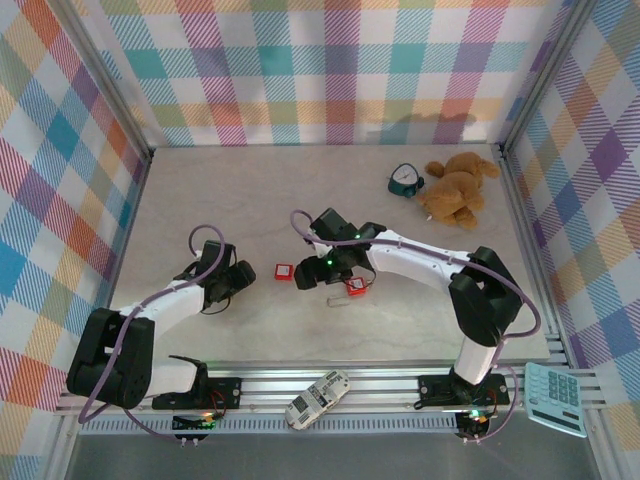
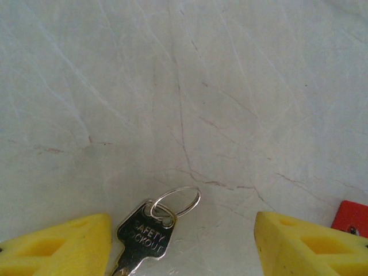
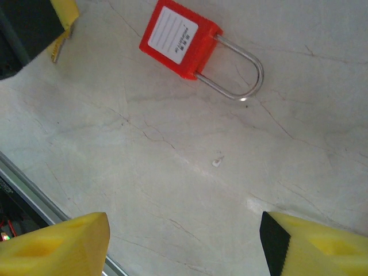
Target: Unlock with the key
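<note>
Nearest the left wrist lens: key (image 2: 142,238), flat on tabletop (image 2: 184,86), ring (image 2: 178,201) through its bow, blade cut off by the lower edge of that view. Lies between the fingers (image 2: 57,250) of the left hand (image 2: 184,247), close against the one at the left of that view and well clear of the other. Touching that finger or not: cannot tell. Left hand spread, pinching nothing.

Padlock (image 3: 179,39) also flat on the tabletop: red body, white label, steel shackle (image 3: 236,75) seated in the body, so judged locked. Sits ahead of the right hand (image 3: 184,244), well apart from it. Right hand spread too, nothing between its fingers (image 3: 57,244).

Handling, by judgement only:

- Expect a thin, stiff, light metal key, slick on the smooth tabletop and likely to skate or pivot under a one-sided push.
- Take hold across the flat bow, at the stamped lettering, leaving the blade free for the keyway.
- Avoid the ring: loose, and no control of blade angle.
- Close evenly from both sides, low to the surface.
- Expect a light, rigid padlock, prone to slide when the key presses in.
- Pinch across the body's flat faces with the keyway end exposed.
- Keep off the shackle, to let it spring free.
</note>
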